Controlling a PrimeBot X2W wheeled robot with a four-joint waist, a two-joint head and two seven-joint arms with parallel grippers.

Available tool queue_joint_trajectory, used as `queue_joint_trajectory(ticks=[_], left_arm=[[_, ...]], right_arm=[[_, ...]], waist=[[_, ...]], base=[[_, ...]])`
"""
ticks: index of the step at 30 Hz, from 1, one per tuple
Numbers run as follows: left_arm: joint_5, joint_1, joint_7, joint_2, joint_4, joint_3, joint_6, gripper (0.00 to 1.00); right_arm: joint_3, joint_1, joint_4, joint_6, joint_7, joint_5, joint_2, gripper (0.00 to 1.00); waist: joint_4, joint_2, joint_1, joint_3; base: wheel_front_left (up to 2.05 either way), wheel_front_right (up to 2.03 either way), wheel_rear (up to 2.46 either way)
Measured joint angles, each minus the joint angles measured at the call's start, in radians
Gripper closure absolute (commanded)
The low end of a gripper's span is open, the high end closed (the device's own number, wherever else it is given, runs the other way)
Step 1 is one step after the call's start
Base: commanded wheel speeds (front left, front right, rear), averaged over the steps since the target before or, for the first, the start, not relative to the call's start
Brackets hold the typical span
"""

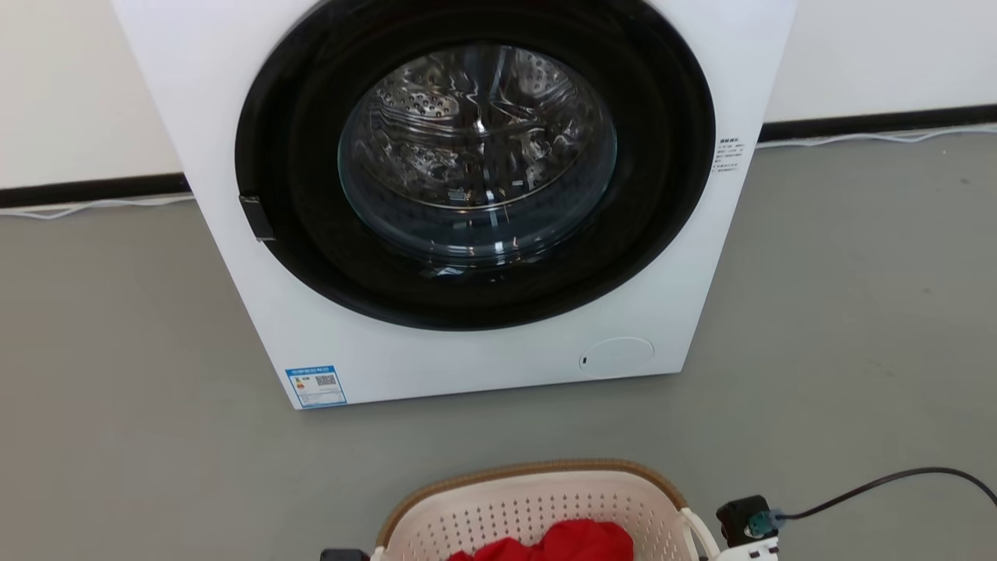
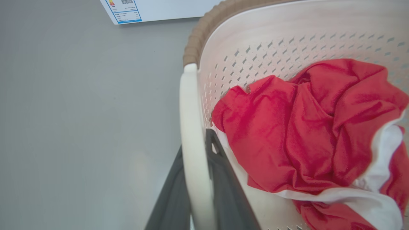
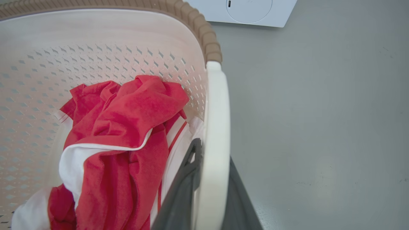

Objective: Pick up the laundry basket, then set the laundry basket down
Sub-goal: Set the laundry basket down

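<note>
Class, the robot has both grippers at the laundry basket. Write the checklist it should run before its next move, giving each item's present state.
1. Left gripper astride left handle, a finger on each side: ok.
2. Right gripper astride right handle: ok.
3. Red clothing inside the laundry basket, below its rim: ok.
4. Right gripper's camera cable away from basket: ok, runs off to the right.
5. Basket resting on floor or lifted: cannot tell.

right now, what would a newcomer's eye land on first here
The big white washing machine with its dark round door straight ahead. Then the red cloth heaped in the laundry basket before it, with the left gripper and right gripper each clamped on a side handle.
</note>
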Motion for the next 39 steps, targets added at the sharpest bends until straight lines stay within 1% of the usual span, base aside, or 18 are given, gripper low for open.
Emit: queue_joint_trajectory(ticks=[5,9,12,16,20,27,31,39], left_arm=[[-0.002,-0.036,-0.001,0.0,0.003,0.006,0.006,1.0],[-0.006,-0.076,-0.003,0.0,0.003,0.031,0.011,1.0],[0.004,-0.148,-0.003,0.012,-0.02,0.069,0.027,1.0],[0.053,-0.242,-0.008,0.035,-0.077,0.129,0.048,1.0],[0.109,-0.307,-0.009,0.057,-0.133,0.187,0.056,1.0],[0.2,-0.376,-0.012,0.07,-0.178,0.262,0.07,1.0],[0.25,-0.416,-0.012,0.075,-0.205,0.311,0.07,1.0],[0.336,-0.506,-0.013,0.067,-0.225,0.386,0.061,1.0]], right_arm=[[-0.001,-0.037,-0.002,0.0,-0.021,0.001,-0.001,1.0],[-0.004,-0.075,-0.007,0.0,-0.04,0.001,-0.002,1.0],[-0.014,-0.133,-0.009,0.0,-0.07,0.0,-0.004,1.0],[-0.04,-0.245,0.002,0.0,-0.118,-0.021,-0.005,1.0],[-0.067,-0.348,0.026,0.001,-0.164,-0.058,-0.004,1.0],[-0.117,-0.464,0.067,0.002,-0.216,-0.113,-0.002,1.0],[-0.154,-0.525,0.075,0.002,-0.23,-0.155,0.001,1.0],[-0.266,-0.619,0.067,0.003,-0.241,-0.271,-0.006,1.0]], waist=[[-0.004,0.0,0.0,0.036],[-0.006,0.0,0.0,0.071],[-0.007,0.0,0.0,0.121],[-0.005,0.0,0.0,0.207],[-0.001,0.0,0.0,0.306],[0.007,0.0,0.0,0.482],[0.01,-0.0001,0.0,0.574],[0.016,0.0,0.0001,0.741]], base=[[0.0,0.0,0.0],[0.0,0.0,0.0],[0.0,0.0,0.0],[0.0,0.0,0.0],[0.0,0.0,0.0],[0.0,0.0,0.0],[0.0,0.0,0.0],[0.0,0.0,0.0]])
